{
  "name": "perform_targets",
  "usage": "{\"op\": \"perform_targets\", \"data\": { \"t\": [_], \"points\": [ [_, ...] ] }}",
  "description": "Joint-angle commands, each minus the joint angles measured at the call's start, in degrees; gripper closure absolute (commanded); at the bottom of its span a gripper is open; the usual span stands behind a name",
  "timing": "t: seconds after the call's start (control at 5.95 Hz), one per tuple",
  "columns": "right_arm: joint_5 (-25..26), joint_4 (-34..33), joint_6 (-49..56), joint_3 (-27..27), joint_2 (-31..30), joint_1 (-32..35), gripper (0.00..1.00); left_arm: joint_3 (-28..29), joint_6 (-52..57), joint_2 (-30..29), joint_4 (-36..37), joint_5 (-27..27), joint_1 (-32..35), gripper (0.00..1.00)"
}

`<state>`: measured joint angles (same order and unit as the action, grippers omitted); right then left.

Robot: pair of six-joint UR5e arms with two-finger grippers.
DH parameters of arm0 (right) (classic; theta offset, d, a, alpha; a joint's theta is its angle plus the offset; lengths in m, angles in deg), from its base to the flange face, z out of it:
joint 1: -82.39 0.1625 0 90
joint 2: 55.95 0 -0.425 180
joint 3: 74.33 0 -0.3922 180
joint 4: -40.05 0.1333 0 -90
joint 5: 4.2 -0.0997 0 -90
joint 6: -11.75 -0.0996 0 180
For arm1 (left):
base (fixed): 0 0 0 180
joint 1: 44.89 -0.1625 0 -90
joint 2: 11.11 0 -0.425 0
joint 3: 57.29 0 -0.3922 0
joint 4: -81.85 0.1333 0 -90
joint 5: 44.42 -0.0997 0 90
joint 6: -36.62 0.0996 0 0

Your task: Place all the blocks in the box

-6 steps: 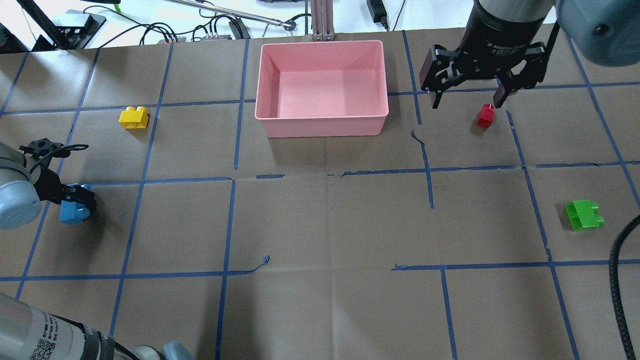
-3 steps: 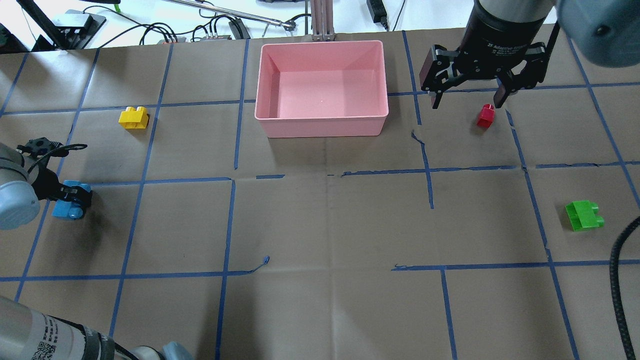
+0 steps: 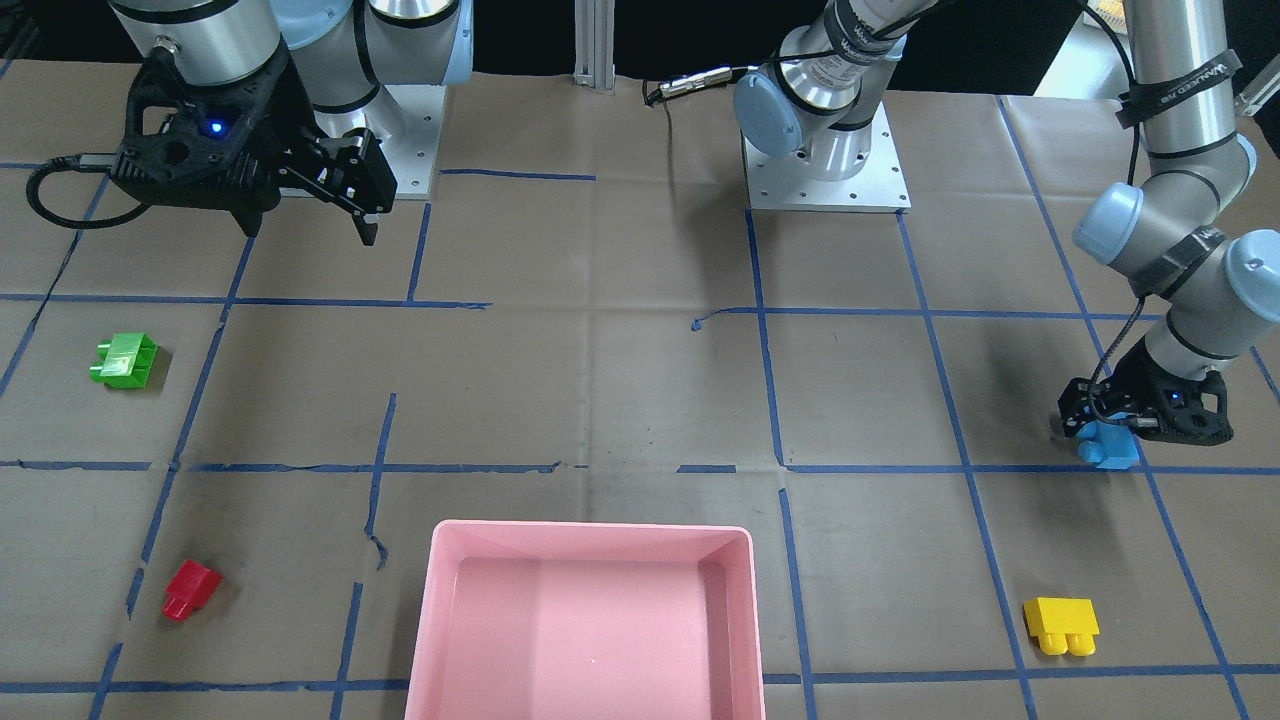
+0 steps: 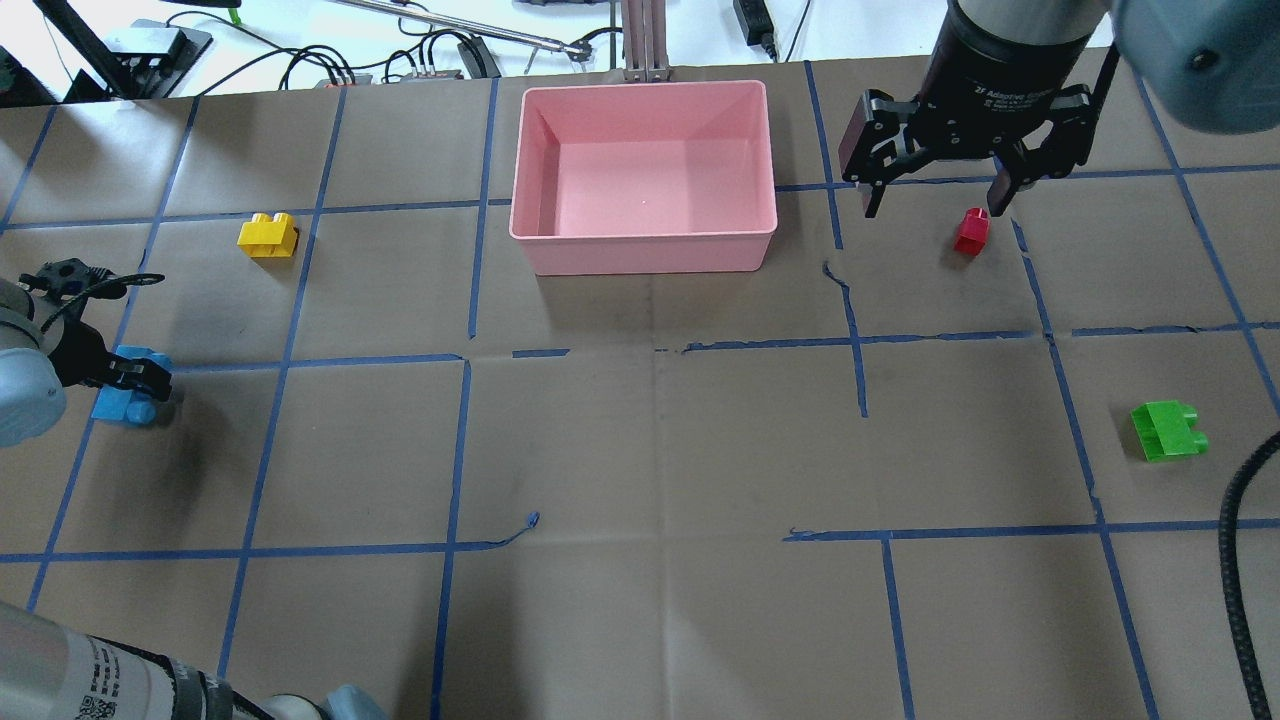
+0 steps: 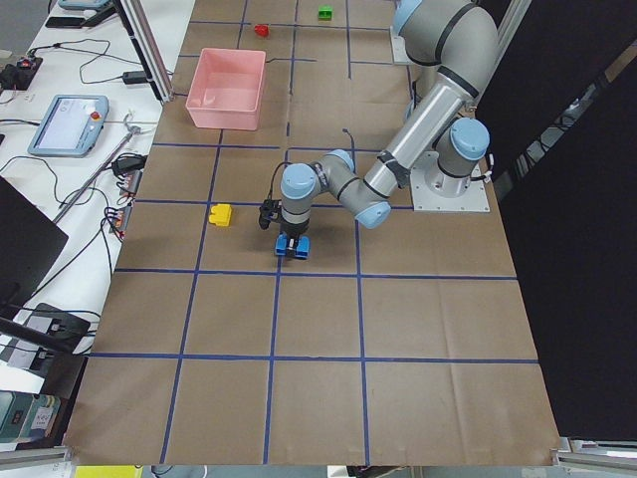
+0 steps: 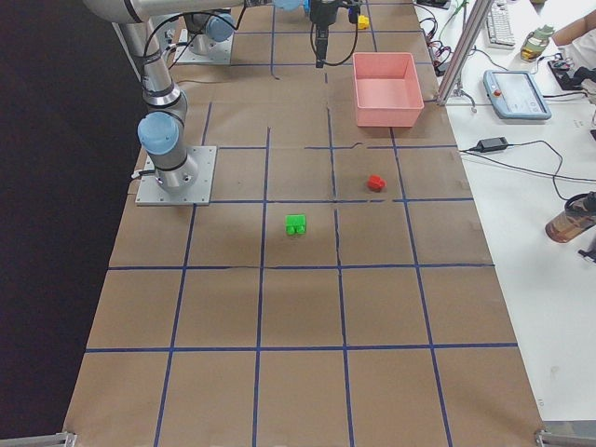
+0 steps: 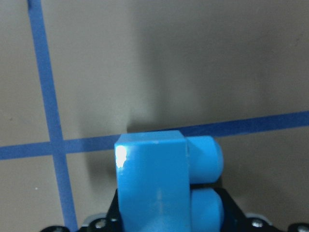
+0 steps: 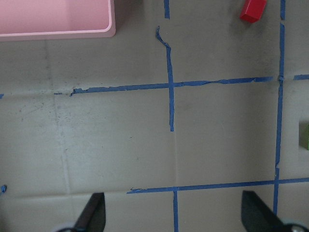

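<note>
My left gripper [image 4: 132, 378] is shut on the long light-blue brick [image 4: 118, 402] at the table's left side; the brick fills the left wrist view [image 7: 154, 186] and also shows from the front [image 3: 1108, 447]. The pink box [image 4: 645, 252] stands empty at the far middle. The yellow brick [image 4: 267, 236] lies left of the box. My right gripper [image 4: 935, 190] is open and empty, high over the table; the red brick [image 4: 970, 232] lies by its right finger. The green brick [image 4: 1167, 430] lies at the near right.
Blue tape lines grid the brown paper table cover. A black cable [image 4: 1235, 560] hangs at the right edge. Both arm bases [image 3: 825, 165] sit on the robot's side. Cables and equipment lie beyond the table's far edge [image 4: 330, 60].
My left gripper has closed on the light-blue brick and raised it slightly. The right gripper and the other bricks have not moved.
</note>
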<state>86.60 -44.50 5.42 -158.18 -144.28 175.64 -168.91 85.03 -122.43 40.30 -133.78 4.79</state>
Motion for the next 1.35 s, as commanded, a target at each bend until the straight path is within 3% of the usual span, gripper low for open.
{"op": "perform_targets", "data": {
  "t": [0.0,0.34,1.01,1.18],
  "points": [
    [0.00,0.00,0.00,0.00,0.00,0.00,0.00,7.94,-4.86,3.11,-12.60,3.73,6.69,1.00],
    [0.09,0.00,0.00,0.00,0.00,0.00,0.00,23.31,-21.33,1.29,-26.77,3.93,17.86,1.00],
    [0.09,0.00,0.00,0.00,0.00,-0.08,0.00,45.73,-40.37,-14.85,-22.80,3.50,42.90,1.00],
    [0.09,0.00,0.00,0.00,0.00,0.00,0.00,48.57,-46.85,-18.90,-16.78,3.67,46.09,1.00]
  ]
}}
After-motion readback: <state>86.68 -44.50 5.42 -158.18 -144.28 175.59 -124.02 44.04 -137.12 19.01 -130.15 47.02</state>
